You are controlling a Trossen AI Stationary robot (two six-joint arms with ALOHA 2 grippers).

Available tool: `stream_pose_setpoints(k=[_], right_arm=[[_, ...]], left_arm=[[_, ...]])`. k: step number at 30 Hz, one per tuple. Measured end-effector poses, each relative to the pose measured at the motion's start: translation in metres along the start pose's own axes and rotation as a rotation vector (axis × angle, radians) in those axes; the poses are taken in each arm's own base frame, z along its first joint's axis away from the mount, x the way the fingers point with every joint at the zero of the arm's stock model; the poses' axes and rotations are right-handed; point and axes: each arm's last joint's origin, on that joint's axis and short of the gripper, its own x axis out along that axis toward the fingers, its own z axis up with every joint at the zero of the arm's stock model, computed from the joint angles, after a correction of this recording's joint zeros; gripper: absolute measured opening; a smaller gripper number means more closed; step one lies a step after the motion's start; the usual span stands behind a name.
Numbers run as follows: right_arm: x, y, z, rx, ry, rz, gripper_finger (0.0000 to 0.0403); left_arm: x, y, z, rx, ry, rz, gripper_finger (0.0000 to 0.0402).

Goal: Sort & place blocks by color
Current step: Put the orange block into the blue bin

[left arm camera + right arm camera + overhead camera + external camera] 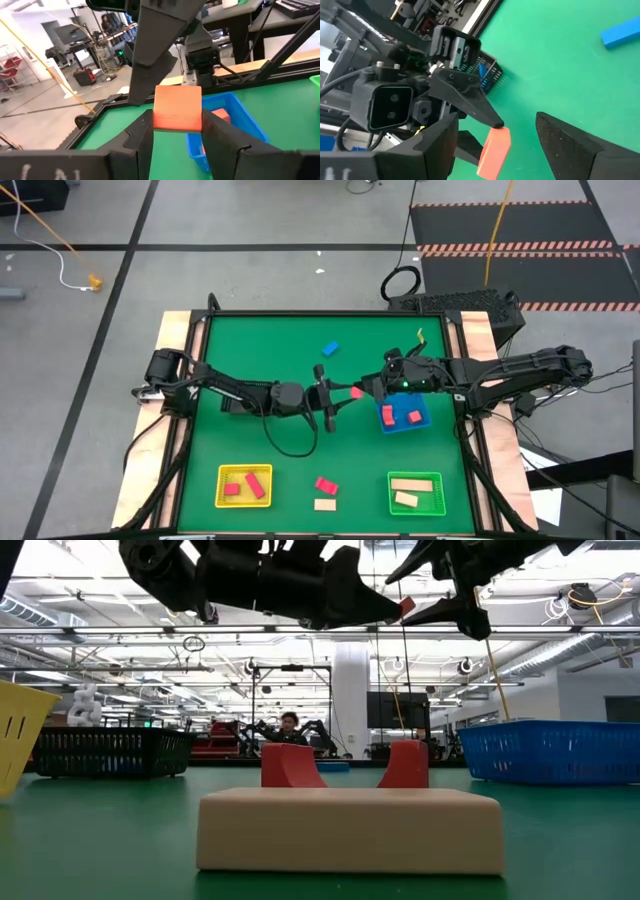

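Note:
My left gripper [340,394] [177,122] hovers over the table's middle, shut on a salmon-red block [356,392] [404,608]. My right gripper [376,386] [497,125] faces it from the right, open wide, one finger on each side of that block [495,150]; whether they touch it, I cannot tell. A blue block [330,349] [620,34] lies flat on the table farther back. A red block [326,485] [345,765] and a cream block [324,504] [350,830] lie near the near edge. My left gripper pinches the salmon-red block by two opposite side faces [162,117] between its two fingers [142,132], coming level from the table's left. The block is lifted clear of the table and sticks out past the fingertips toward my right gripper.
A blue tray [392,427] with two red blocks sits just under and to the near side of my right gripper. A yellow tray [222,485] holds red blocks and a green tray [436,493] holds cream blocks, both near the near edge. A red block and a cream block lie between them.

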Motion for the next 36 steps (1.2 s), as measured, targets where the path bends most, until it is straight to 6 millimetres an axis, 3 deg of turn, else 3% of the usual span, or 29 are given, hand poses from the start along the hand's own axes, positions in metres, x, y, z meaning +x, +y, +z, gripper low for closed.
stream_pose_setpoints(k=[12,27,36], right_arm=[[0.000,0.000,0.000,0.004,0.005,0.004,0.0258],[0.001,0.004,0.002,-0.145,-0.023,0.042,0.0258],[0.002,0.004,0.002,-0.090,-0.024,0.037,0.0258]], left_arm=[[0.000,0.004,0.002,0.058,-0.005,0.080,0.0140],[0.003,0.009,0.006,0.086,-0.031,0.101,0.0140],[0.010,0.014,0.014,0.091,-0.013,0.106,0.0140]])
